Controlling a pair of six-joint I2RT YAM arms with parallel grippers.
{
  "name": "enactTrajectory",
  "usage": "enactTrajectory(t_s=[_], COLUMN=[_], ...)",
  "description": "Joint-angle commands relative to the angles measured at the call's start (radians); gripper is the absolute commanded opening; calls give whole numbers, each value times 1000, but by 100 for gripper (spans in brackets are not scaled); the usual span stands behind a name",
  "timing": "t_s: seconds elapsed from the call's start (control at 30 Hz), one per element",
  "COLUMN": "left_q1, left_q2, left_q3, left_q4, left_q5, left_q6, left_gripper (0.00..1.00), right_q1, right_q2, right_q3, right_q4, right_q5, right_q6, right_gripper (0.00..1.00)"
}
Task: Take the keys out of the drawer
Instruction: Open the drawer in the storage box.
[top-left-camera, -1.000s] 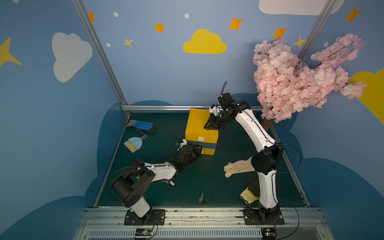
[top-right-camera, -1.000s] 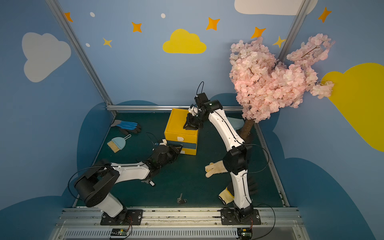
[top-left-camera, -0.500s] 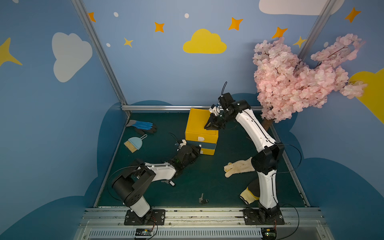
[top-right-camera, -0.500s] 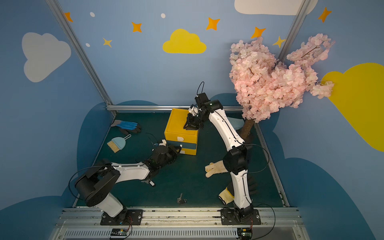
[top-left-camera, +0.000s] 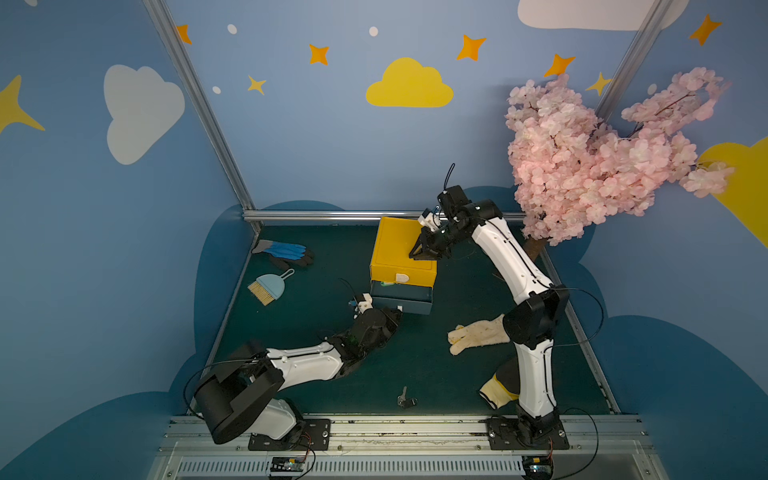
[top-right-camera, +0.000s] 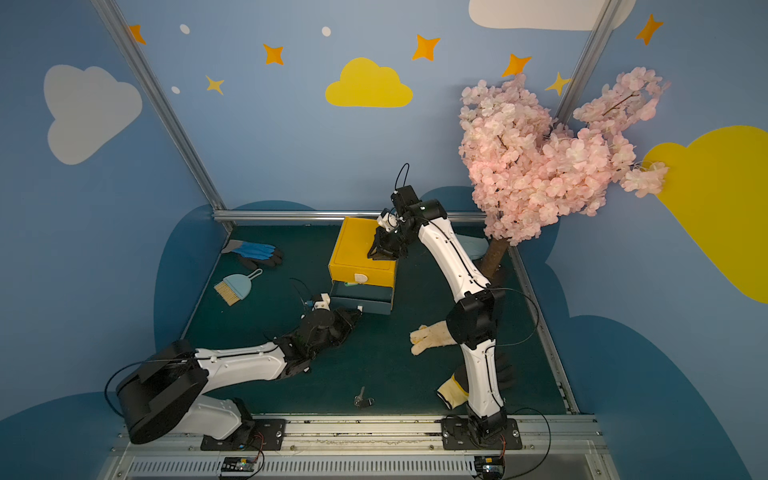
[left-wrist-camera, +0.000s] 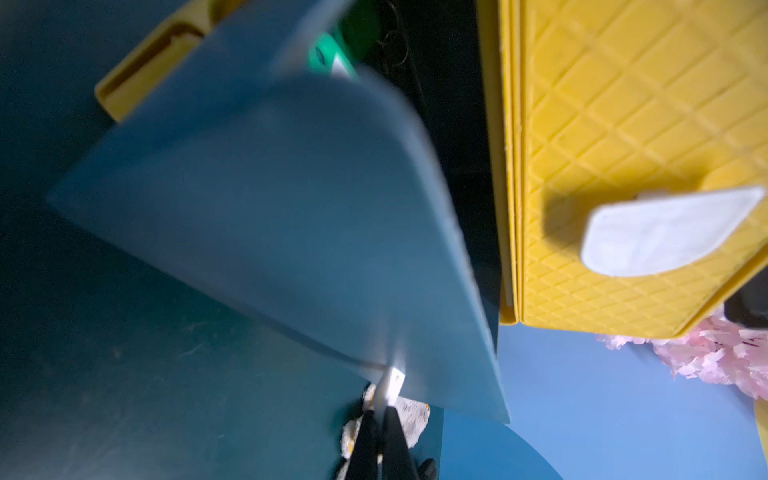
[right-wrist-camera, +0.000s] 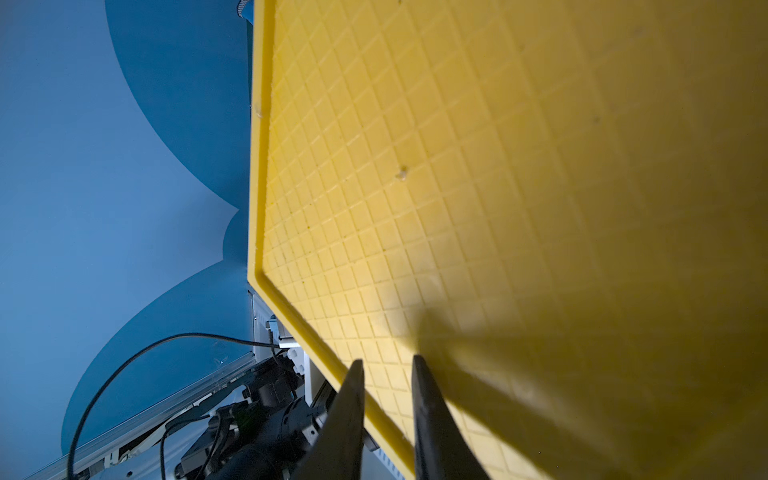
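A yellow drawer box (top-left-camera: 395, 245) (top-right-camera: 359, 249) stands at the back of the mat, its blue lower drawer (top-left-camera: 401, 298) (top-right-camera: 361, 297) (left-wrist-camera: 270, 208) pulled partly out. My left gripper (top-left-camera: 395, 312) (top-right-camera: 356, 312) (left-wrist-camera: 380, 409) is shut on the drawer's white handle (left-wrist-camera: 390, 384). Inside the drawer, keys with a green tag (left-wrist-camera: 332, 54) (top-left-camera: 387, 284) show beside a key ring (left-wrist-camera: 392, 41). Another bunch of keys (top-left-camera: 406, 401) (top-right-camera: 363, 401) lies on the mat near the front rail. My right gripper (top-left-camera: 419, 253) (top-right-camera: 374, 252) (right-wrist-camera: 386, 365) rests on the box's top, its fingertips apart inside the raised rim.
A blue glove (top-left-camera: 284, 251) and a small dustpan with brush (top-left-camera: 268, 286) lie at the back left. A cream glove (top-left-camera: 478, 334) lies beside the right arm, with a yellow-cuffed glove (top-left-camera: 494, 395) at its base. A pink blossom tree (top-left-camera: 602, 158) overhangs the back right corner.
My left gripper's jaws have closed on the drawer's handle. The right arm stays on the box top, almost unmoved.
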Motion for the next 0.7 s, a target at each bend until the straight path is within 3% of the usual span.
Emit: enactTrajectory(t_s=[0.0, 0.2, 0.67], left_q1=[-50, -92, -116], left_q2=[-52, -140, -255], left_q3=[-51, -125, -173], left_q4=[-93, -149, -135], left_q5=[-62, -139, -136], left_q6=[-41, -120, -44], left_gripper=[3, 3, 3], right_q1=[2, 11, 17], right_q2=[21, 19, 17], right_q3=[11, 36, 104], right_q4=[-36, -36, -7], right_q5=[2, 10, 25], right_q6=[-1, -1, 16], right_gripper=[25, 25, 25])
